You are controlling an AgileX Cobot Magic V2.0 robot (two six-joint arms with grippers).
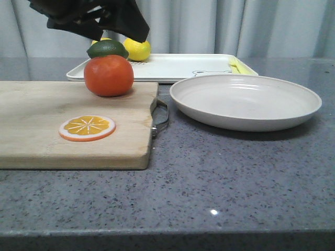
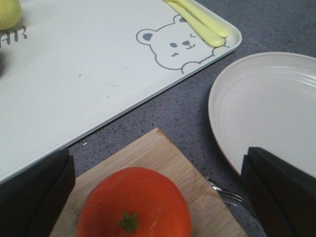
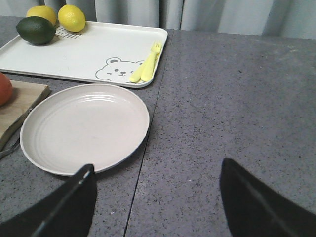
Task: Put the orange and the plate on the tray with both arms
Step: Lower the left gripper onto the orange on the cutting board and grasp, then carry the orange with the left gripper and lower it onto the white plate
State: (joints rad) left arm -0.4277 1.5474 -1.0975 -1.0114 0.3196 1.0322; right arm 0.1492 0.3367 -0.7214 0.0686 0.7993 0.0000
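Grey speckled stone forms the surface, backed by pale grey curtains at the far edge. At the left, a wooden cutting board lies on the surface, with a metal handle at its right end. A flat orange slice rests on the board toward its near side. The orange sits on the far right part of the board, its green stem spot facing up in the left wrist view. The left end effector hangs above the orange with its fingers spread wide apart, one on each side of the fruit and not touching it. Behind the board, the tray lies on the far part of the surface, showing a bear drawing and a yellow fork at its right end. At the tray's far left end lie a dark green lime and two yellow lemons. To the right of the board, the plate rests directly on the surface, near the tray but outside it, and holds nothing. The right end effector hovers over the bare surface at the near right of the plate, fingers held wide apart and gripping nothing.
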